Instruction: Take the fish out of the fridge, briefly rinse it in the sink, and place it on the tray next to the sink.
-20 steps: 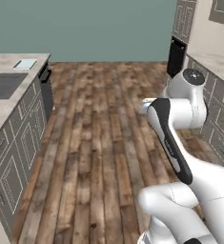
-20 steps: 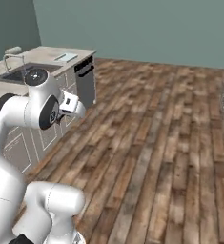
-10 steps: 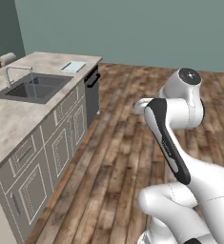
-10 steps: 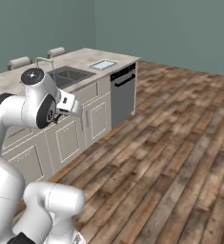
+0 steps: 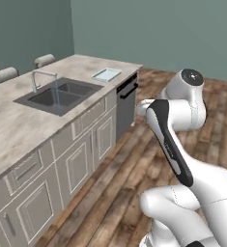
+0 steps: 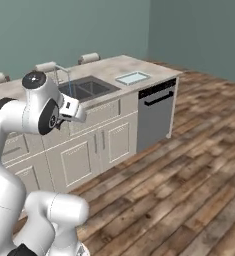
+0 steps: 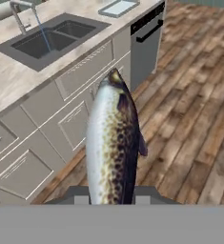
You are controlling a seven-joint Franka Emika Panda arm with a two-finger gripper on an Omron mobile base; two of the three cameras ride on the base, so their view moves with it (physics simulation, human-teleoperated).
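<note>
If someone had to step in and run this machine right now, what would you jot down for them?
End effector: shut on the fish, which sticks out ahead of it, off the floor in front of the island cabinets.
Sink: in the island counter, water running from the faucet into the basin.
Tray: on the counter beside the sink, nothing on it.
Done: fish is out of the fridge and in hand.
Left: bring the fish over the sink, rinse it briefly, then lay it on the tray.
</note>
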